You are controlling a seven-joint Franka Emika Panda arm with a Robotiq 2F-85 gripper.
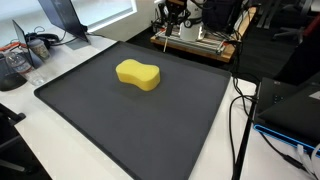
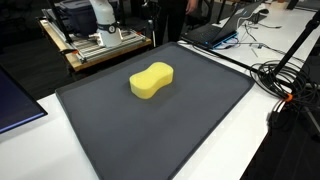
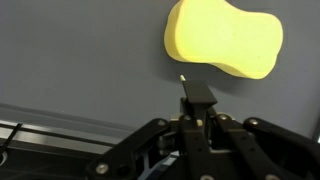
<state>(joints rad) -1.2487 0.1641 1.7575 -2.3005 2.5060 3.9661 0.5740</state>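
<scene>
A yellow, peanut-shaped sponge [image 1: 138,74] [image 2: 151,80] lies flat on a large dark grey mat [image 1: 110,120] [image 2: 180,130], toward the mat's far part in both exterior views. In the wrist view the sponge [image 3: 225,38] sits at the upper right. My gripper [image 3: 197,97] rises from the bottom of that view with its black fingers closed on a thin, pale stick. Its tips are high above the mat and apart from the sponge. The gripper hangs above the mat near the mat's edge.
A wooden bench with metal hardware [image 1: 195,38] [image 2: 95,45] stands behind the mat. Black cables [image 1: 240,110] [image 2: 285,80] and a laptop [image 2: 215,32] lie beside the mat. A dark device [image 1: 290,105] sits at one side, and desk clutter [image 1: 25,55] at the other.
</scene>
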